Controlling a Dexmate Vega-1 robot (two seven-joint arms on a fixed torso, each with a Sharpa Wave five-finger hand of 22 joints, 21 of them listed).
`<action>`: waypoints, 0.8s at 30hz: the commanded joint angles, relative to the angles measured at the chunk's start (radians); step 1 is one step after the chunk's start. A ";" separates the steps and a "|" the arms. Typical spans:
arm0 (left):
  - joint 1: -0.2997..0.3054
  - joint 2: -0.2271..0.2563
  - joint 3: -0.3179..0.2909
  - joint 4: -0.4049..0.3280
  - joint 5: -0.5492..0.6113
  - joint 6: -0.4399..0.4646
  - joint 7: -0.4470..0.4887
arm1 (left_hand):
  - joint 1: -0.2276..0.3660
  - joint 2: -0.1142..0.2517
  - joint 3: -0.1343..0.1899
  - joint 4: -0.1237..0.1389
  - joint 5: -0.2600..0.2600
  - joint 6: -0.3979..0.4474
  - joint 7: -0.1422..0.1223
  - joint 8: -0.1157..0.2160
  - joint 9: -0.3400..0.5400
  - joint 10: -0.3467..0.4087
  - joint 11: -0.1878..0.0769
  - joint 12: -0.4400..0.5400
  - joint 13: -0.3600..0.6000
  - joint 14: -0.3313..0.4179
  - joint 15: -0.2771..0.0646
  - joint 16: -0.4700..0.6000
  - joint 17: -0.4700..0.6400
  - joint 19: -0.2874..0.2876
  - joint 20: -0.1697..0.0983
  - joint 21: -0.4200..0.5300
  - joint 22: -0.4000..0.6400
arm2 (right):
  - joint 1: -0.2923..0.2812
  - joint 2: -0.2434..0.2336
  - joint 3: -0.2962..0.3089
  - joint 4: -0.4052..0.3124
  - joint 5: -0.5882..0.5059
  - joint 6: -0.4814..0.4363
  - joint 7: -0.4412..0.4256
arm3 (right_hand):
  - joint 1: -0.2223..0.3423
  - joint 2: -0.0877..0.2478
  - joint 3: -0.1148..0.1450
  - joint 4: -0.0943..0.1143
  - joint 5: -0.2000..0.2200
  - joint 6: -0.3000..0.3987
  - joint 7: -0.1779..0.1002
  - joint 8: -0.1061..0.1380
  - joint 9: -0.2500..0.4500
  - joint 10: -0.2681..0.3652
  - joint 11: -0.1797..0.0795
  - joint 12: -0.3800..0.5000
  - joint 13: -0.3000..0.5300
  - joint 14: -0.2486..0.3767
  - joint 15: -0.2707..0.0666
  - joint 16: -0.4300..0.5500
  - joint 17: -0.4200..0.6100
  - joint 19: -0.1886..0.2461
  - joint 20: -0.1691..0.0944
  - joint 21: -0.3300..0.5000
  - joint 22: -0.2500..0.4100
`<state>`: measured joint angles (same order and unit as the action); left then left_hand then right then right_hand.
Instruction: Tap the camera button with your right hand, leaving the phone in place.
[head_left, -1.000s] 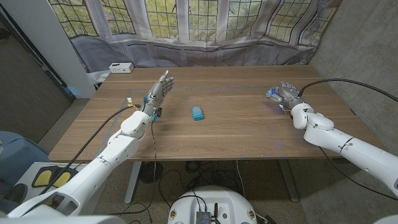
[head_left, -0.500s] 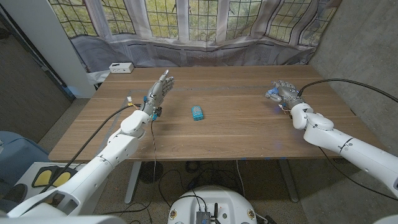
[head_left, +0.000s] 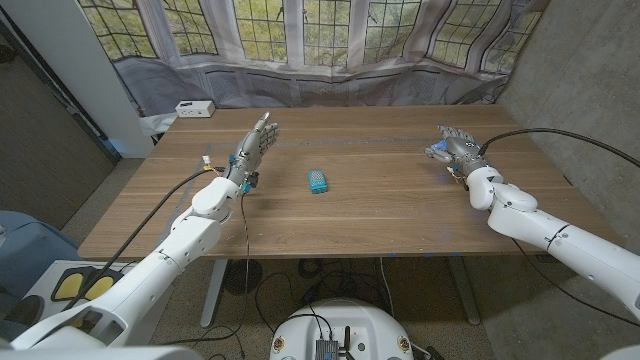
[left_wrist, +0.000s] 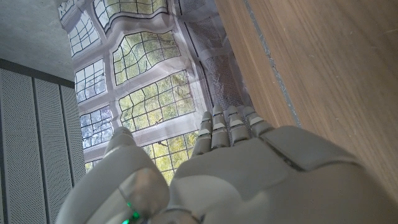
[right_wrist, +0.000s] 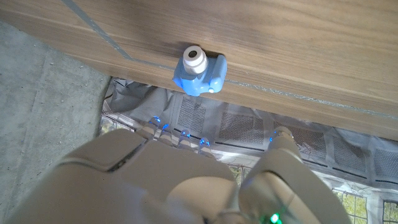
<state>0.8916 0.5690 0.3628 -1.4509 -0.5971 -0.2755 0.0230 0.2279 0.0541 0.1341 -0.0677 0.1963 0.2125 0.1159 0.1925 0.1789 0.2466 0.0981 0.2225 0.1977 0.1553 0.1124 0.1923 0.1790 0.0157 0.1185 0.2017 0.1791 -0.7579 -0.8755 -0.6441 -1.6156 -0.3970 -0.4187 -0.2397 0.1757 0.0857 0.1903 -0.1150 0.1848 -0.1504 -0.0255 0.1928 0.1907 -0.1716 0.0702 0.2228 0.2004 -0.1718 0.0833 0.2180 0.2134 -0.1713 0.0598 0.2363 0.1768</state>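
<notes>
From the head view, your left hand stands up off the wooden surface on the left side, fingers straight and pointing away from you, holding nothing. Your right hand sits at the far right of the surface, its fingers spread loosely, and just beside its fingertips on the inner side there is a small blue toy camera; from here you cannot tell whether a finger touches it. A small teal phone lies flat near the middle of the surface, well apart from both hands, between them. A white box rests at the far left corner, and behind the surface hangs a printed backdrop of leaded windows.

In the left wrist view, your left hand shows its palm, fingers held straight and close together, nothing in them, reaching toward the window backdrop, with the bare wood of the surface alongside.

In the right wrist view, your right hand shows its palm with the fingertips lined up and the thumb set apart from them, empty. The blue toy camera stands on the surface just beyond those fingertips with a clear gap between them; its white round lens faces toward the wrist camera and a small light-coloured button shows on its body near the edge closest to you.
</notes>
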 joint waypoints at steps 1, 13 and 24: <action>0.012 0.011 -0.012 -0.004 -0.008 -0.016 -0.012 | 0.001 0.012 0.002 -0.004 -0.003 0.002 0.003 -0.001 0.003 0.009 0.001 -0.003 0.002 0.012 -0.001 0.001 0.003 -0.001 0.008 -0.002 0.002 | -0.044 -0.007 0.041 -0.069 0.013 -0.001 -0.056 | 0.010 -0.001 0.007 -0.001 -0.001 0.022 0.003 0.013 -0.001 -0.051 0.007 0.009 -0.001 -0.136 -0.006 0.006 0.000 -0.016 -0.018 0.007 0.002; 0.019 0.017 -0.024 -0.002 -0.022 -0.032 -0.029 | 0.001 0.012 0.002 -0.005 -0.003 -0.001 0.006 -0.002 0.003 0.009 0.001 -0.004 0.002 0.011 -0.001 0.000 0.003 -0.001 0.007 -0.002 0.002 | -0.084 -0.004 0.081 -0.129 0.037 0.024 -0.096 | 0.017 -0.013 0.006 -0.009 -0.002 0.090 0.021 0.022 -0.002 0.006 0.010 0.026 -0.004 -0.063 -0.024 0.018 -0.006 0.076 -0.045 0.021 -0.003; 0.006 0.019 -0.025 0.020 -0.035 -0.044 -0.064 | 0.001 0.013 0.002 -0.005 -0.003 -0.001 0.006 -0.002 0.003 0.008 -0.001 -0.004 0.002 0.012 -0.002 0.000 0.003 0.000 0.007 -0.002 0.002 | -0.128 0.016 0.127 -0.169 0.073 0.070 -0.163 | 0.026 -0.022 0.005 -0.016 -0.002 0.164 0.036 0.031 -0.003 0.074 0.012 0.040 -0.007 0.010 -0.036 0.027 -0.011 0.169 -0.053 0.033 -0.004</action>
<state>0.9066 0.5853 0.3413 -1.4505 -0.6186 -0.3080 -0.0120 0.2279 0.0541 0.1341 -0.0676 0.1963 0.2125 0.1160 0.1925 0.1789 0.2466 0.0981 0.2225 0.1977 0.1605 0.1072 0.1923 0.1790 0.0157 0.1185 0.2017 0.1791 -0.8463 -0.8754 -0.5563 -1.7446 -0.3528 -0.3887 -0.3436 0.1901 0.0713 0.1935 -0.1258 0.1848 -0.0092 0.0117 0.2153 0.1859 -0.1162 0.0829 0.2556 0.1920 -0.1720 0.0576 0.2381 0.2040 -0.0307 0.0106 0.2600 0.1721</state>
